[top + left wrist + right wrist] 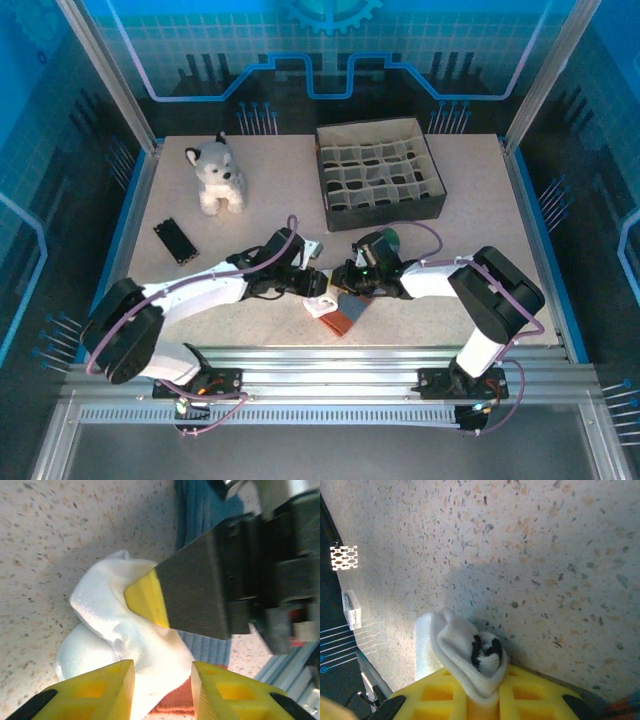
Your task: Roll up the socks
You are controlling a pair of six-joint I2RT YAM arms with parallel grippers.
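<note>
Robotics lab test cell: a speckled table (470,200) stands walled in by blue printed panels (200,40) with circuit lines and a gear emblem behind the table; a white left arm (190,295) and right arm (480,285) are bolted to aluminium rails (330,365) along the table's near edge; a compartmented box (380,175) and a plush husky (218,175) sit on the table's far half.

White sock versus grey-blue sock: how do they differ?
The white sock has dark stripes; the grey-blue sock has an orange-red cuff. The white sock is bunched up; the grey-blue sock lies flat, partly beneath it. The right gripper pinches the white sock in its jaws, not the grey-blue sock. Both rest on the table.
</note>
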